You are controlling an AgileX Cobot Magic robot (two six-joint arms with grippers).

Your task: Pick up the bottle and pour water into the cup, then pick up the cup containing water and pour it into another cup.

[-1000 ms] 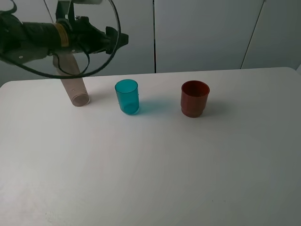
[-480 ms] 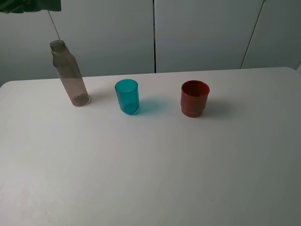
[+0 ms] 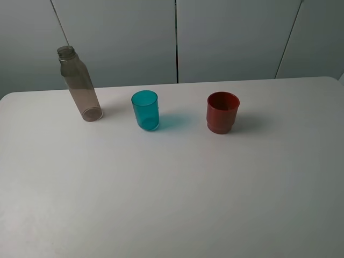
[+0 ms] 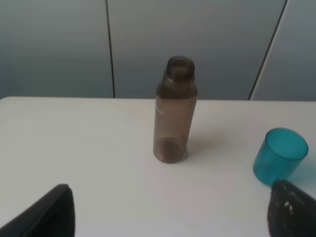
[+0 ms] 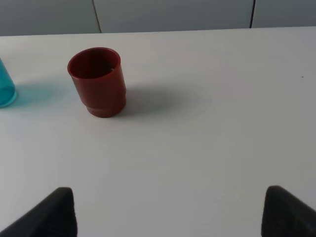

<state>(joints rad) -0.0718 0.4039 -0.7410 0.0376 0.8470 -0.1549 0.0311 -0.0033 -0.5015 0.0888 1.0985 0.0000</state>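
Note:
The bottle [image 3: 78, 83] stands upright and uncapped at the table's far left; in the left wrist view the bottle [image 4: 174, 112] is ahead of my left gripper [image 4: 173, 200], which is open, empty and well short of it. The teal cup [image 3: 145, 110] stands to the bottle's right and also shows in the left wrist view [image 4: 280, 155]. The red cup [image 3: 222, 112] stands further right. My right gripper [image 5: 168, 202] is open and empty, with the red cup [image 5: 98, 81] ahead and apart from it. Neither gripper shows in the exterior view.
The white table [image 3: 172, 204] carries only these three things. Grey cabinet doors [image 3: 226, 37] stand behind its far edge. The teal cup's edge [image 5: 5, 91] shows at the side of the right wrist view.
The left arm, which hung over the bottle a second ago, has pulled back out of the exterior view. The bottle and both cups have not moved.

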